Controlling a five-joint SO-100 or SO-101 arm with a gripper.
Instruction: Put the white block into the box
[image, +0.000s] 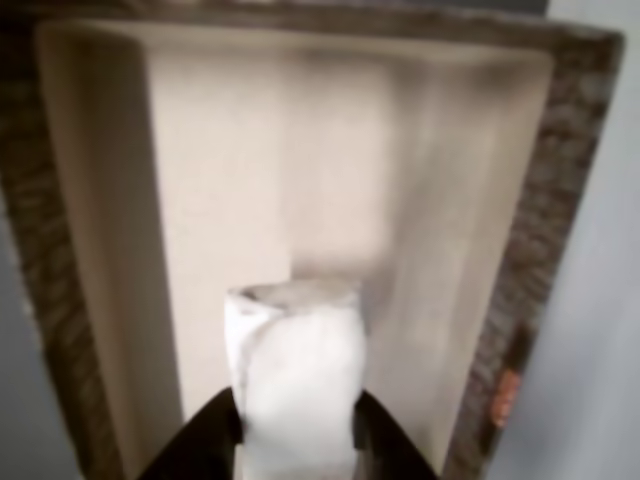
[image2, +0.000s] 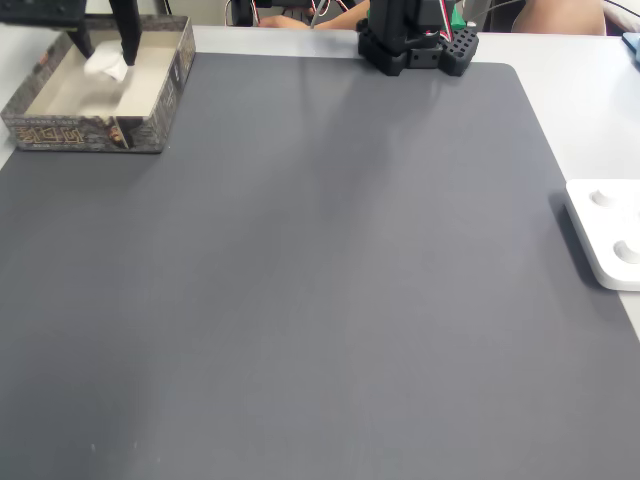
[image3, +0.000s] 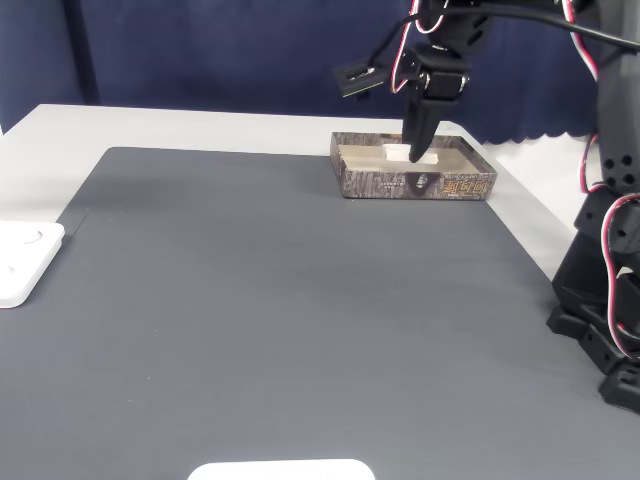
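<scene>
In a fixed view the box (image2: 150, 100) sits at about ten o'clock on the grey mat (image2: 330, 280), and the white block (image2: 105, 66) is already down inside its walls, clamped between the dark fingers of the gripper (image2: 104, 50). The carrying therefore looks done; what seems left is letting go and lifting clear, since the jaws are closed narrowly on the block. Whether the block's lower end touches the box floor cannot be told. In the other view the block (image: 295, 380) stands at six o'clock, the box's pale floor (image: 240, 170) spreading above it. At about three o'clock in a fixed view lies a white device (image2: 610, 235), well apart. In another fixed view the arm (image3: 445, 50) reaches over from one o'clock, its gripper (image3: 422, 155) pointing steeply down into the box (image3: 415, 183).
</scene>
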